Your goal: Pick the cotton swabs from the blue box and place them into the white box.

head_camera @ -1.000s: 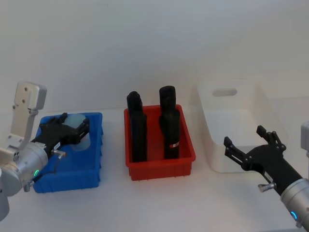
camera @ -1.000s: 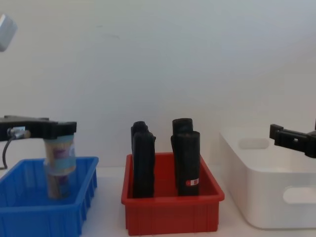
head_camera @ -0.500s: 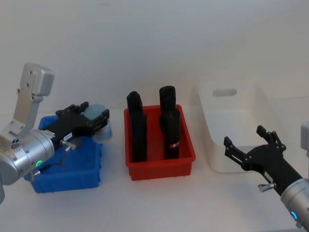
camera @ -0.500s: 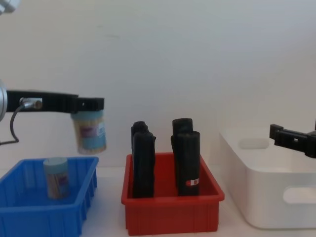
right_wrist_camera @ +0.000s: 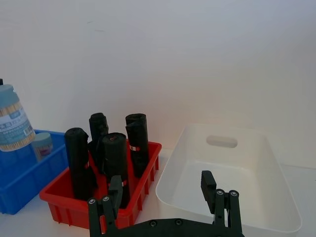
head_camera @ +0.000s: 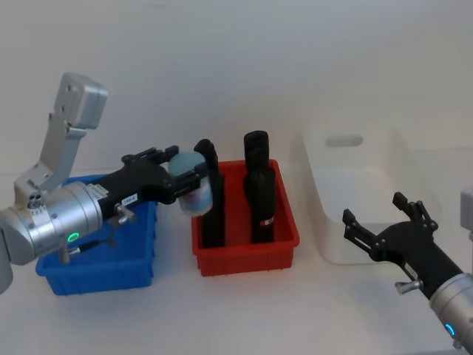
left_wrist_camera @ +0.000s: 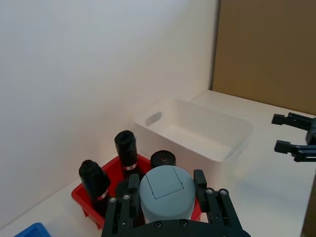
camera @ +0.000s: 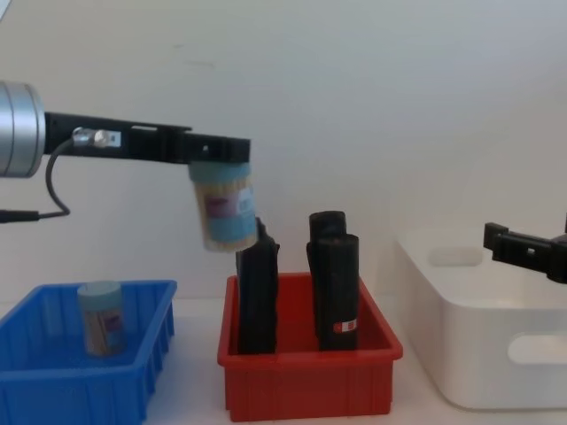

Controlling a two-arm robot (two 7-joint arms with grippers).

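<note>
The left end effector (head_camera: pixel 186 176) is up in the air over the left edge of the red bin (head_camera: pixel 247 260). Its fingers pinch a swab tub (camera: pixel 223 211) at the pale blue lid end, w/ the tub hanging lid-up, slightly tilted, label toward the chest cam. The tub's base is just beside the top of the left-hand black rolled packs (head_camera: pixel 211 200); touching or not, can't tell. A second swab tub (camera: pixel 100 317) stands upright in the blue box (head_camera: pixel 96 278), at the left of the counter (head_camera: pixel 244 314). The white box (head_camera: pixel 347 250) sits at the right (the red bin is btw the two boxes). The right end effector (head_camera: pixel 374 210) hovers low at the near side of the white box, fingers spread, gripping nothing.
</note>
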